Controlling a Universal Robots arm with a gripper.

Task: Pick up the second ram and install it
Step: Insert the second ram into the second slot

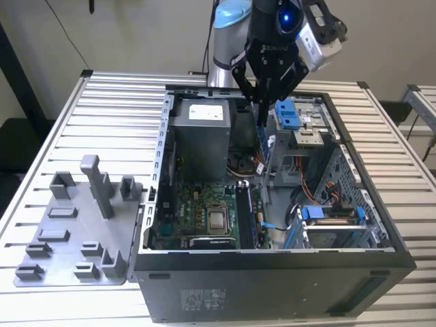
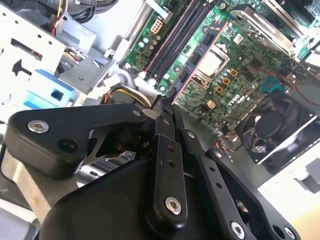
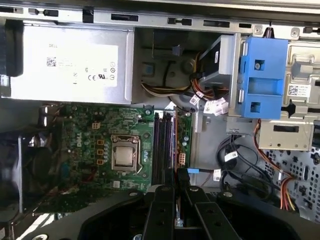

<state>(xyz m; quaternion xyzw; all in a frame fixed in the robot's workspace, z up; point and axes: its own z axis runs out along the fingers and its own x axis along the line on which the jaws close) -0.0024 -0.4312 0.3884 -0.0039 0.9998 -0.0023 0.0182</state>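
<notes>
Exterior view, upper middle of the frame: my pincer (image 1: pixel 263 97) is closed on the second ram (image 1: pixel 261 116), which hangs edge-down above the open computer case (image 1: pixel 272 286). In the first wrist view the motherboard's memory slots (image 3: pixel 163 145) sit at frame centre and run straight towards the pincer. To seat it well, I'd judge the stick must stay upright, parallel to a free slot and centred over it. I can't tell which slot is free.
</notes>
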